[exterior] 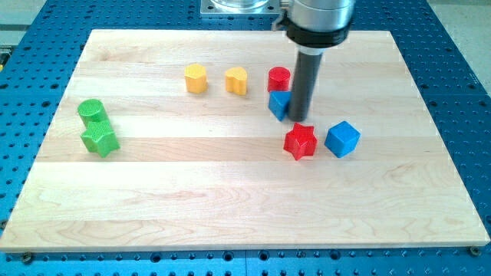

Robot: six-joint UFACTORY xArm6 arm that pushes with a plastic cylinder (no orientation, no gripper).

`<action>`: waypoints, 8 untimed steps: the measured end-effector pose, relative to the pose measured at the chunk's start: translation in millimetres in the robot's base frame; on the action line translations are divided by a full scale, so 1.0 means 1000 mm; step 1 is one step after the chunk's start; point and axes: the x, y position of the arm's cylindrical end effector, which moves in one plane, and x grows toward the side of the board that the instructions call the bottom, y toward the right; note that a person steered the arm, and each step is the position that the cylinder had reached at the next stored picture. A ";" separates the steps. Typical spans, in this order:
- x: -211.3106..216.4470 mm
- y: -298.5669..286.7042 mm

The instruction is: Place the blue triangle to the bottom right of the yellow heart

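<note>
The blue triangle (279, 103) lies right of the board's middle, just below a red cylinder (279, 78). The yellow heart (237, 80) sits to its upper left, about a block's width away. My tip (299, 120) is at the blue triangle's right edge, touching or nearly touching it. The dark rod rises from there to the view's top.
A yellow hexagon (196, 78) sits left of the heart. A red star (300, 142) and a blue cube (342, 139) lie just below my tip. A green cylinder (91, 111) and a green star (100, 140) sit at the view's left. The wooden board (230, 199) rests on a blue perforated table.
</note>
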 end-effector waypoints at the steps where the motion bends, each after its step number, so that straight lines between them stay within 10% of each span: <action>1: 0.000 -0.033; 8: -0.022 -0.114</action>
